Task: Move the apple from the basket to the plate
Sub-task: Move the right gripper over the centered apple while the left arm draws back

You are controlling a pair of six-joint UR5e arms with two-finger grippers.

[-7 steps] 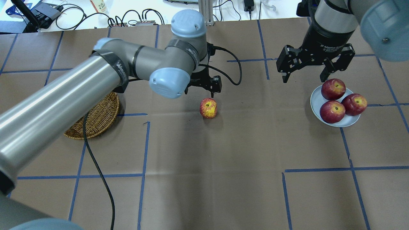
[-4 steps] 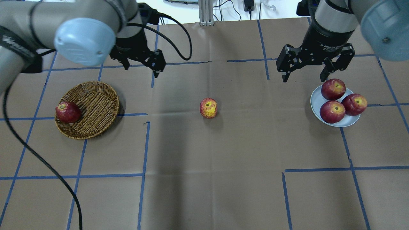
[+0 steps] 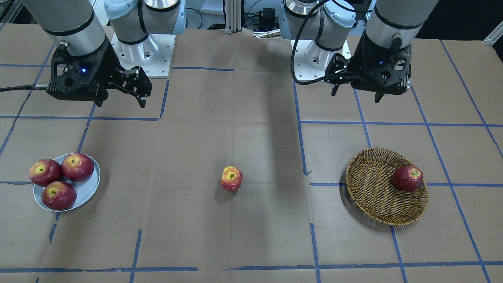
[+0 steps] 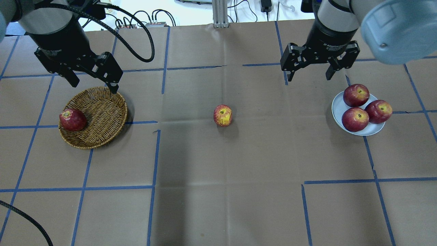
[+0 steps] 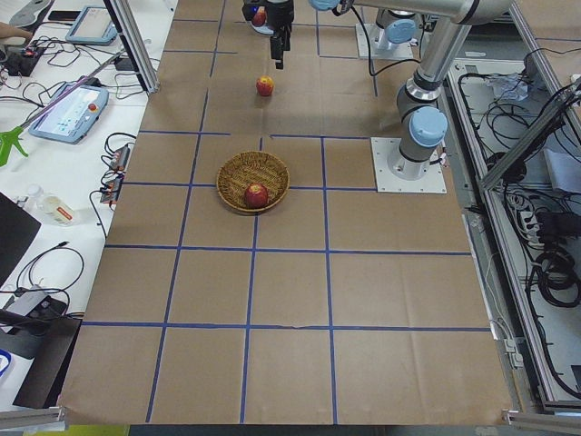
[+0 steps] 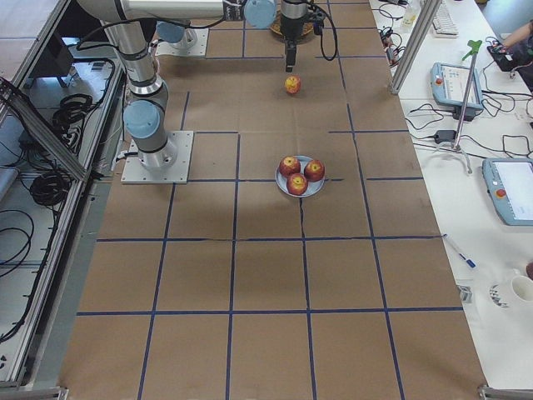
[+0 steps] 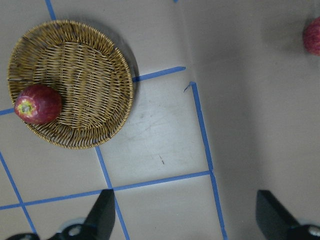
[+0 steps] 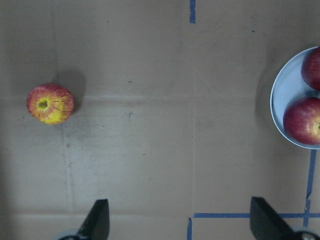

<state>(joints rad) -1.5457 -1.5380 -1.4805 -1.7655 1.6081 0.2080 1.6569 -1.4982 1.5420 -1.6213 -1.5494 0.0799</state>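
The striped red-and-yellow apple lies on the bare table at the centre, outside the basket; it also shows in the front view and the right wrist view. The wicker basket sits at the left and holds one dark red apple. The pale plate at the right holds three dark red apples. My left gripper is open and empty above the basket's far rim. My right gripper is open and empty, up and to the left of the plate.
The table is covered in brown paper with blue tape lines. The left arm's black cable loops over the table's far left. Both robot bases stand at the table's far edge in the front view.
My left arm has swung away from the striped apple to the left and now hovers over the basket's far rim. My right gripper has shifted left and away from the plate. The apple has not moved.
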